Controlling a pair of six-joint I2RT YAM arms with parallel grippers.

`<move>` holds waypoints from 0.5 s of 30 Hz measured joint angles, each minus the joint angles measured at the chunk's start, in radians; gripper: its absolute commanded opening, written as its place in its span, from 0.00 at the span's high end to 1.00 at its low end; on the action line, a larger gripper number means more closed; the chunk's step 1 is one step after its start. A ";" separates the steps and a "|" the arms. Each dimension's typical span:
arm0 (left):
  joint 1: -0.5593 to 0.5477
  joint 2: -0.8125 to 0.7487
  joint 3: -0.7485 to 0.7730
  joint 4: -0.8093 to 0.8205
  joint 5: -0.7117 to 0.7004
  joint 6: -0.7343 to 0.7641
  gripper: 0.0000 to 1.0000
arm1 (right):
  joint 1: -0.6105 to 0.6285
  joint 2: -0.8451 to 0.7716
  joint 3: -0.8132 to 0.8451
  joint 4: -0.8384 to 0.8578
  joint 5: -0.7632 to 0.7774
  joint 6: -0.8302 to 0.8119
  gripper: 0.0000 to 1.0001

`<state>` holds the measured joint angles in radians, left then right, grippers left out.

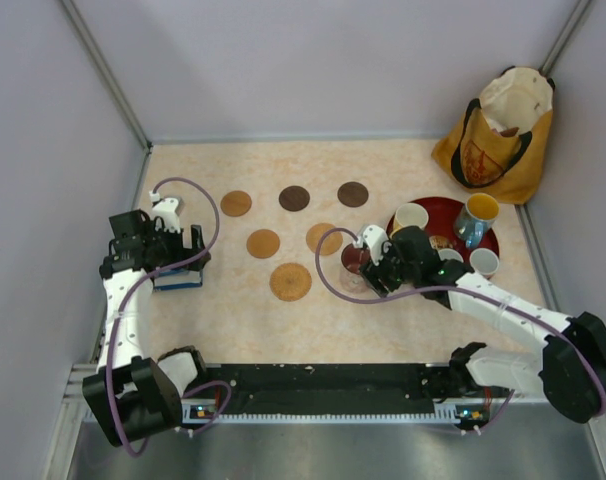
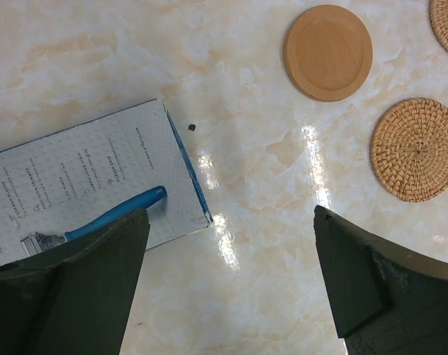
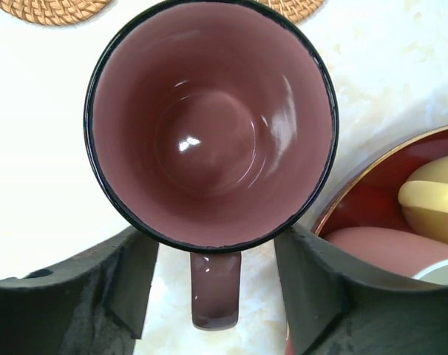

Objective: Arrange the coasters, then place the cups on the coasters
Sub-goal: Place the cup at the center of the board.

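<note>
The right gripper [image 3: 215, 251] is parted either side of the untouched handle [image 3: 215, 296] of the glossy pink ceramic mug [image 3: 209, 126], stood on bare table [image 3: 32, 185] beside the round red tray [image 3: 368, 196]; the handle should be pinched squarely before lifting, while the left gripper [image 2: 231, 214] is held wide, empty.

Six coasters [image 1: 290, 281]: four tan, two dark brown. At least five cups [image 1: 411, 217], one red tray [image 1: 441, 208], one bag [image 1: 498, 140], one box [image 1: 178, 281].
</note>
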<state>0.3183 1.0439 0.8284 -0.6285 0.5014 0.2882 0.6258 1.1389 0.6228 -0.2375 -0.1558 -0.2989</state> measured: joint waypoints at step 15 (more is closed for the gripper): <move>0.002 0.000 0.000 0.000 0.006 0.000 0.04 | 0.000 -0.253 0.106 -0.137 0.065 -0.014 0.12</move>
<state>0.3199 1.0435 0.8284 -0.6285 0.5076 0.2882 0.6258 0.8860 0.7284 -0.3744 -0.0910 -0.3126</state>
